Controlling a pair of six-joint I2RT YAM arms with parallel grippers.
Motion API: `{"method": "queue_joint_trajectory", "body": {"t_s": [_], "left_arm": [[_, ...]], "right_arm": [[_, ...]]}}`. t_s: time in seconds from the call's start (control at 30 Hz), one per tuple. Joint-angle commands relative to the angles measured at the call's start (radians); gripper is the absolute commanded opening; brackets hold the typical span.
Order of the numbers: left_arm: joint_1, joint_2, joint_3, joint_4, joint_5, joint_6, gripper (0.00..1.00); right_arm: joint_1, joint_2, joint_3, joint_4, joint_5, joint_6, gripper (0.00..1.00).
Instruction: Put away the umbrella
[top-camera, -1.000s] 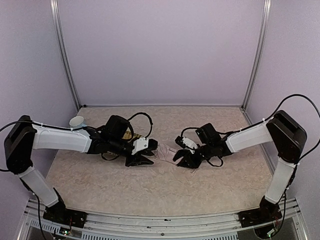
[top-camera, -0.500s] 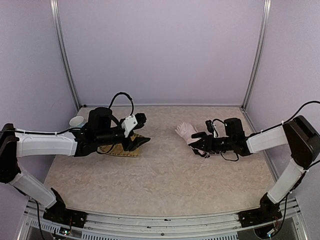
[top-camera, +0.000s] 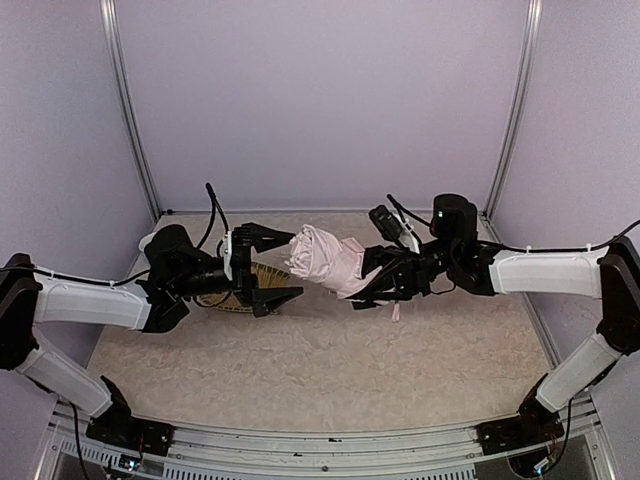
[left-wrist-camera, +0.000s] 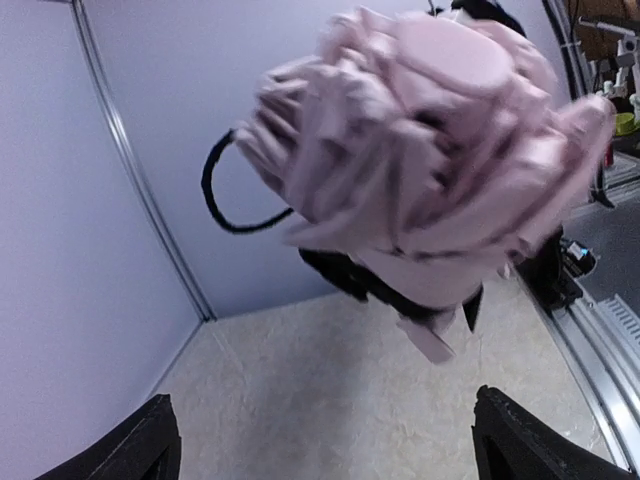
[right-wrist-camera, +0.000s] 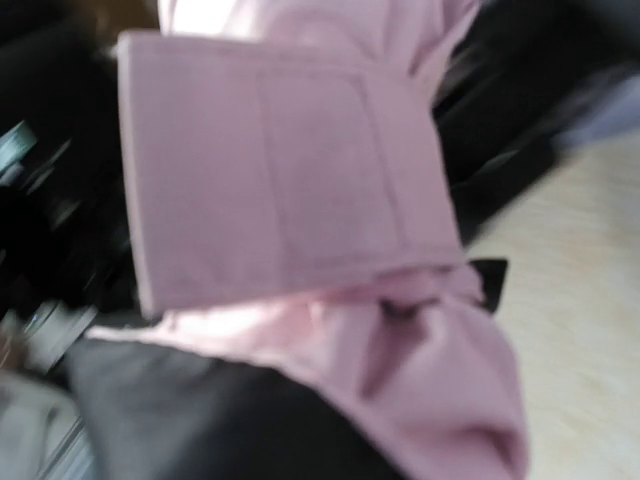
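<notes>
The right end effector (top-camera: 378, 283), closed around the umbrella (top-camera: 325, 260) near its darker end, has lifted it off the table (top-camera: 330, 370) to mid-air at centre. The left end effector (top-camera: 272, 265) has swung round to face the bunched fabric, spread wide and empty. A two-handed grip for collapsing it seems likely next.

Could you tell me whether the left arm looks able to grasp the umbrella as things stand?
Probably yes: the left tool is open and faces the bunched end of the umbrella, which the right tool holds aloft; nothing shows between them in the left wrist view.
</notes>
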Motion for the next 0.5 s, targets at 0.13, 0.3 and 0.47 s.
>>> {"method": "queue_joint_trajectory", "body": {"t_s": [0.13,0.3,0.47], "left_arm": [[-0.13,0.05,0.105,0.255,0.36,-0.008,0.99],[-0.189,0.073,0.19,0.098,0.254,0.093,0.97],[-0.181,0.112,0.222,0.159,0.159,0.032,0.68]], "right_arm": [[0.054,0.005,0.154,-0.169,-0.067,-0.211,0.0],[0.061,0.055,0.182,-0.248,-0.059,-0.267,0.0],[0.076,0.056,0.191,-0.34,-0.055,-0.358,0.0]]}}
